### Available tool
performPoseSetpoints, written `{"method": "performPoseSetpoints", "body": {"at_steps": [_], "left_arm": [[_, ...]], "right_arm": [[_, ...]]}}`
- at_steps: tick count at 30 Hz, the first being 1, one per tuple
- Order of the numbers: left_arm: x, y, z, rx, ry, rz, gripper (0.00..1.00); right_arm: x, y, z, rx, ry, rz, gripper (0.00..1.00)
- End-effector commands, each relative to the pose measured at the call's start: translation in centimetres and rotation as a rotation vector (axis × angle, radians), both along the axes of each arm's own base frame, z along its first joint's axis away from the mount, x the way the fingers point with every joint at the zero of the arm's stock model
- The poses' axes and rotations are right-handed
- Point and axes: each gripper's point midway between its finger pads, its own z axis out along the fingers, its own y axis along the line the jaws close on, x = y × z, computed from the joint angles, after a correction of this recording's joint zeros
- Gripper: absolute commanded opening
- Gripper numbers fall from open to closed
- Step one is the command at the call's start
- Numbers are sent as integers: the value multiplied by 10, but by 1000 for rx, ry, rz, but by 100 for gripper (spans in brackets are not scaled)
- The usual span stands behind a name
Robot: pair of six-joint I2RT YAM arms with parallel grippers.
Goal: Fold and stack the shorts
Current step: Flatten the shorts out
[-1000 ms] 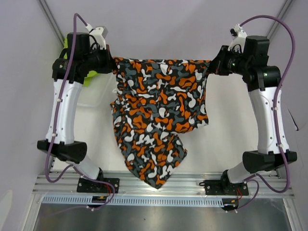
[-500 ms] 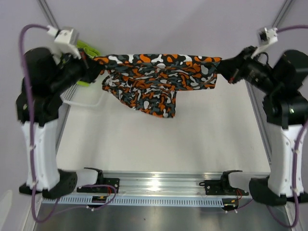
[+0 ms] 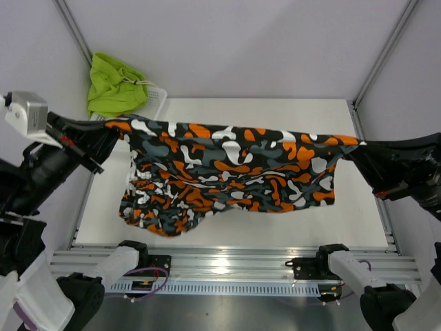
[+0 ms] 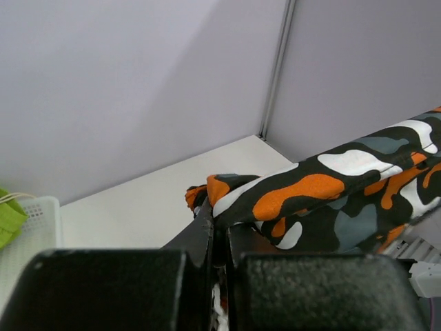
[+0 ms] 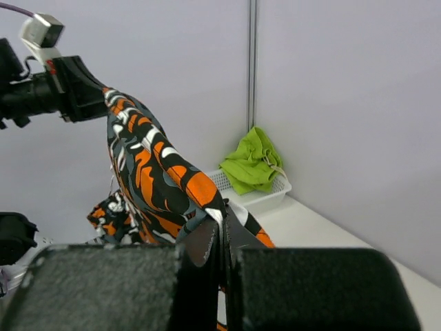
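The camo shorts point(image 3: 227, 172), orange, black, grey and white, hang stretched in the air between my two grippers, high above the white table. My left gripper point(image 3: 109, 128) is shut on their left corner; in the left wrist view the gripper point(image 4: 219, 219) pinches the camo fabric point(image 4: 324, 196). My right gripper point(image 3: 353, 146) is shut on their right corner; in the right wrist view the gripper point(image 5: 223, 222) clamps the cloth point(image 5: 148, 165). The lime green shorts point(image 3: 116, 85) with white drawstring lie bunched in the white mesh basket point(image 3: 156, 101) at the back left, also in the right wrist view point(image 5: 256, 162).
The white table point(image 3: 275, 227) lies below the hanging shorts. Grey walls and metal frame posts point(image 3: 382, 52) enclose the back and sides. The aluminium rail with the arm bases point(image 3: 227, 265) runs along the near edge.
Both arms have risen and swung toward the camera, spreading apart. The camo shorts have been lifted higher and stretched wider, now clear of the basket, which shows the green shorts.
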Motion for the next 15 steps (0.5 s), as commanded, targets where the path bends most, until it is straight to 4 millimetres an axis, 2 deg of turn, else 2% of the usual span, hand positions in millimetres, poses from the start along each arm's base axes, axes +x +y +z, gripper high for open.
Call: {"method": "performPoseSetpoints", "body": {"at_steps": [1,2,3,4,5,6,7,8,9,10,11,12,13,14,15], "left_arm": [[58,1,-3,-13,104,63,0],[68,-4,-6,-6,127,42,0],[81,-6,-11,-3,153,42,0],[109,-11,-25,8,225,42,0],[123,-15,-36,20,265,28,0],[137,-17,-48,29,305,27,0],[166,-22,-78,47,394,27,0],[177,-23,-90,56,418,27,0],[186,-25,-101,63,437,21,0],[202,-27,-143,82,538,26,0],[212,-28,-153,92,541,28,0],[221,-28,-180,110,599,31,0],[231,-28,-211,132,668,33,0],[238,-29,-225,141,690,35,0],[242,-28,-251,154,749,42,0]], "right_arm": [[44,-6,13,15,90,-85,0],[80,-5,2,7,185,-110,0],[94,-7,2,8,202,-130,0],[108,-8,0,9,223,-153,0],[137,-6,-12,4,289,-162,0],[151,-5,-22,2,329,-164,0],[178,-2,-52,-4,438,-169,0],[197,-3,-61,7,449,-188,0],[204,-3,-74,15,477,-196,0],[215,-4,-90,23,514,-204,0],[237,-7,-129,35,608,-217,0],[242,-10,-144,44,638,-229,0],[257,-15,-184,46,711,-251,0],[262,-17,-203,59,752,-263,0],[266,-21,-222,66,784,-281,0]]}}
